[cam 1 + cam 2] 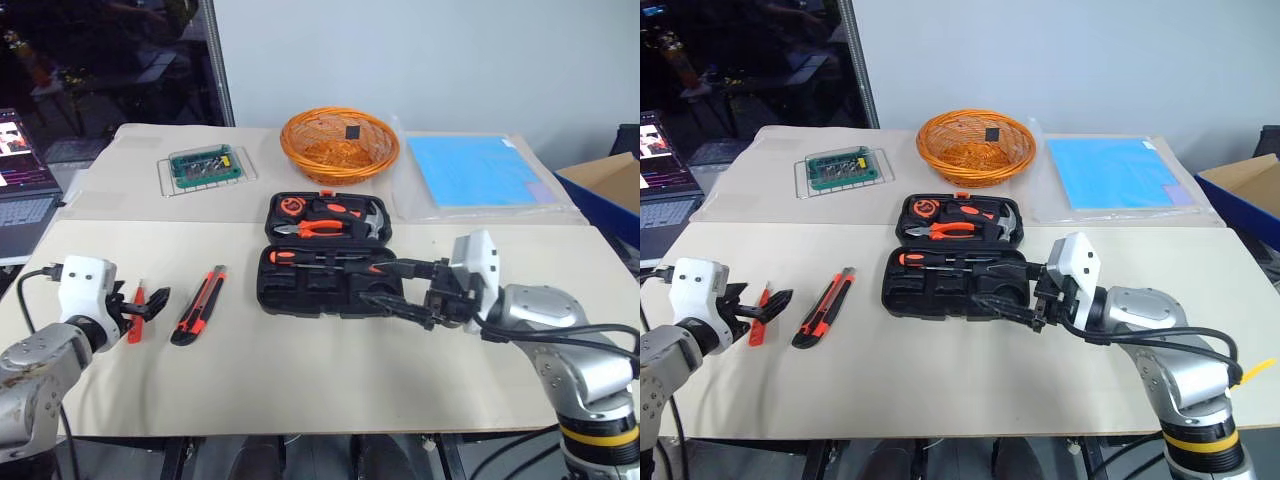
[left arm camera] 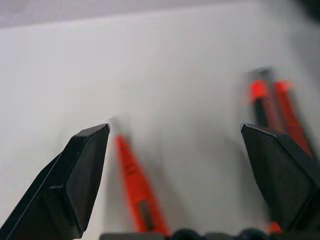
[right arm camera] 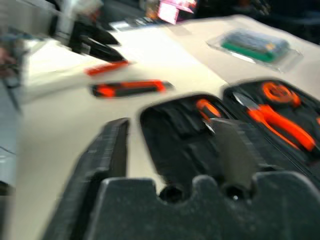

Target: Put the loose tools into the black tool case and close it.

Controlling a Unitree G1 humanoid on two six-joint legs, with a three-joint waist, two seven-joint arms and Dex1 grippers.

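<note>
The left end effector (image 1: 143,301) partly hides the tester screwdriver (image 1: 134,321).

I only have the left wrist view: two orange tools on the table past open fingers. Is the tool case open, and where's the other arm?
Observer: The black case lies open on the table, to the right of the knife.
Operator: Anything packed yet?
Observer: Two screwdrivers lie in its front half.
Operator: And the other arm?
Observer: The right gripper is open over the case's front right part, holding nothing.
</note>
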